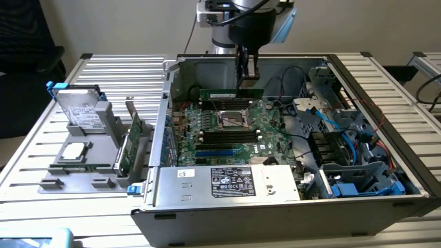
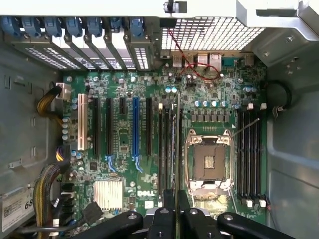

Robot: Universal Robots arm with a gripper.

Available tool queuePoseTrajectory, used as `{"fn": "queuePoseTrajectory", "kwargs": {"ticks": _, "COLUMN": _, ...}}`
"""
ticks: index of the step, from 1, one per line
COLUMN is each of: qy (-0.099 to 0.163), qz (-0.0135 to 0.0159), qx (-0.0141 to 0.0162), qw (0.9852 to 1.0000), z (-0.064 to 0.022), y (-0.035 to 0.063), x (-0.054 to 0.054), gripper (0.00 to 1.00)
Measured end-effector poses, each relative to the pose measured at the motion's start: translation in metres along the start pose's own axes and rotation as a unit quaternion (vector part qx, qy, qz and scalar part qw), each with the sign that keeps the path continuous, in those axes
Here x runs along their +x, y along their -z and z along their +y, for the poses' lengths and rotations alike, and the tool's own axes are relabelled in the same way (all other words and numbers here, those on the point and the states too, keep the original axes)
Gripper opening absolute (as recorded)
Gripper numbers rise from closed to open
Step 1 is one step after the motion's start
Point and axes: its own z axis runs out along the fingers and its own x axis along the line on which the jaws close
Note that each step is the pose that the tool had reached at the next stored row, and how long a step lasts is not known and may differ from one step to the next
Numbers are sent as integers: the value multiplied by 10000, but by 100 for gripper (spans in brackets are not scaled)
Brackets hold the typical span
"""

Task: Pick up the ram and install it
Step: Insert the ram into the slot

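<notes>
Pale wall (image 1: pixel 124 26) behind a slatted metal table (image 1: pixel 117 70).

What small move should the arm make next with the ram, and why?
Probably lower it slowly, straight down. The gripper holds the ram above the motherboard, not yet seated. In the wrist view its edge runs parallel to the black memory slots beside the CPU socket, so it seems nearly aligned.

Thin green ram (image 1: pixel 231 94), level, on edge
</notes>
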Motion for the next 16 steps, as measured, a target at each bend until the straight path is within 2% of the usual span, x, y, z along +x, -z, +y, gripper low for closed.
{"fn": "queuePoseTrajectory", "kwargs": {"ticks": 5, "qy": 0, "qz": 0, "qx": 3, "qw": 10000, "z": -10, "y": -92, "x": -32, "gripper": 14}}
{"fn": "queuePoseTrajectory", "kwargs": {"ticks": 10, "qy": 0, "qz": 7, "qx": 3, "qw": 10000, "z": -32, "y": -180, "x": -121, "gripper": 14}}
{"fn": "queuePoseTrajectory", "kwargs": {"ticks": 16, "qy": 0, "qz": 11, "qx": 3, "qw": 10000, "z": -34, "y": -289, "x": -120, "gripper": 14}}
